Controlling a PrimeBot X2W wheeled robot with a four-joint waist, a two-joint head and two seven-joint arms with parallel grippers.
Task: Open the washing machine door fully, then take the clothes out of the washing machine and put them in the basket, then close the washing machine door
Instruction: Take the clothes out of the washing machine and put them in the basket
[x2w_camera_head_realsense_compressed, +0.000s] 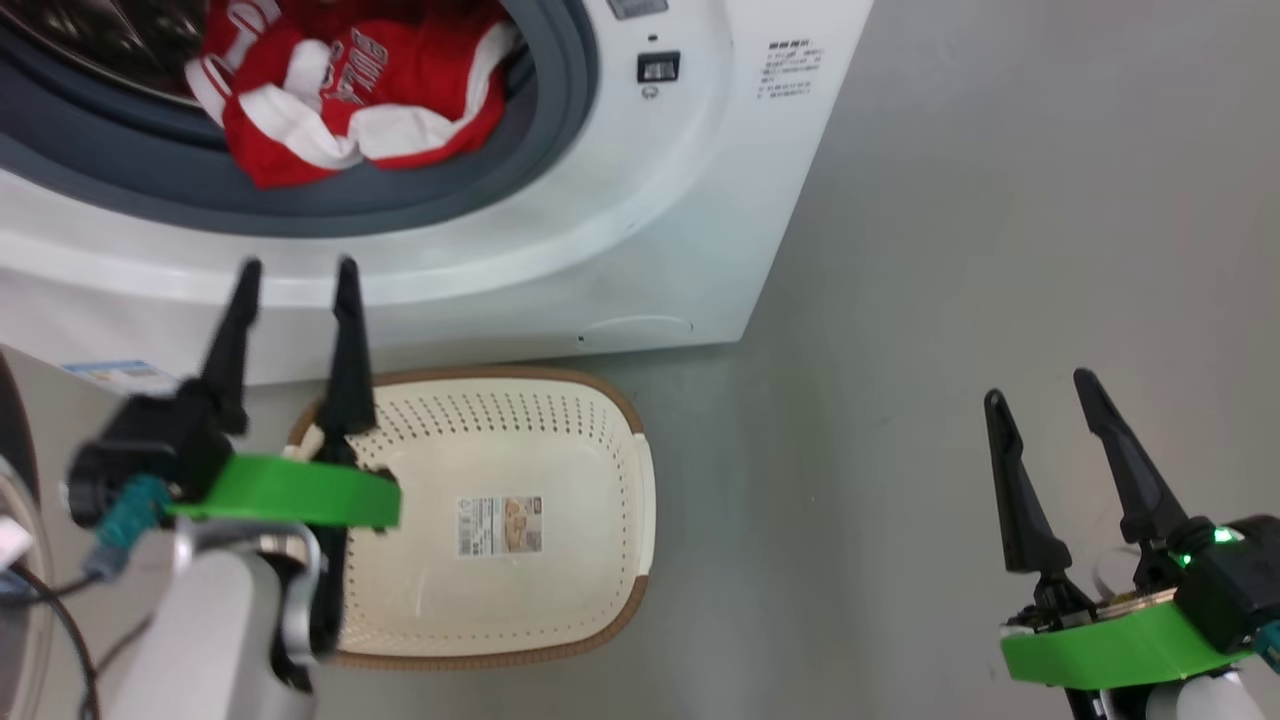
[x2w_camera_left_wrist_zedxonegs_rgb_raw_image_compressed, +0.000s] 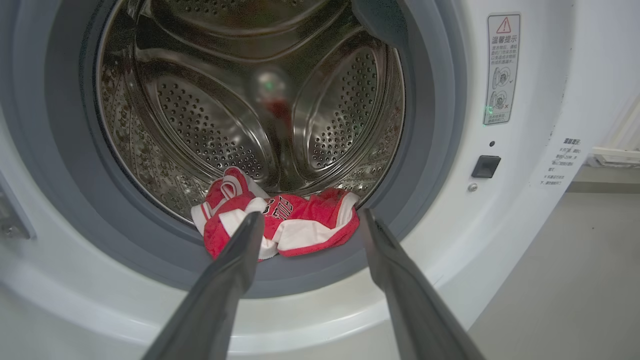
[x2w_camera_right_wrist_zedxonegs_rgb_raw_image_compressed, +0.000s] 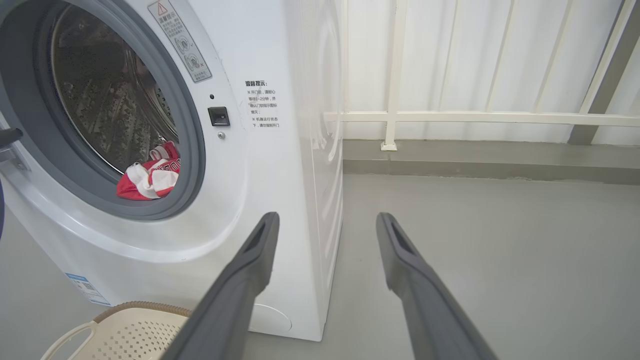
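The left pincer (x2w_camera_left_wrist_zedxonegs_rgb_raw_image_compressed: 311, 214) hangs with its two long dark fingers spread wide and nothing between them, aimed at the washer's mouth. The right pincer (x2w_camera_head_realsense_compressed: 1037, 385) is likewise spread and empty, off to the side over bare grey floor (x2w_camera_head_realsense_compressed: 950, 250). Just below the left arm sits the basket (x2w_camera_head_realsense_compressed: 648, 500), a cream rounded rectangle of perforated hard plastic with a brown woven-look rim. It lies close against the foot of the white, glossy washing machine (x2w_camera_head_realsense_compressed: 650, 200). Beyond, the thick grey rubber gasket (x2w_camera_left_wrist_zedxonegs_rgb_raw_image_compressed: 430, 150) rings the uncovered opening, and the clothes (x2w_camera_left_wrist_zedxonegs_rgb_raw_image_compressed: 300, 225) lie in a soft red-and-white heap on its lower lip, partly spilling out of the drum. Behind them curves the drum (x2w_camera_left_wrist_zedxonegs_rgb_raw_image_compressed: 210, 125), shiny perforated steel with raised ribs. The heap rests right on the rubber, so fingers closing low could pinch the gasket along with the fabric. A shallow bite on one loose fold may slip, or lift one garment and leave the rest. The basket is small, so a drooping garment released off-centre could land on the floor.
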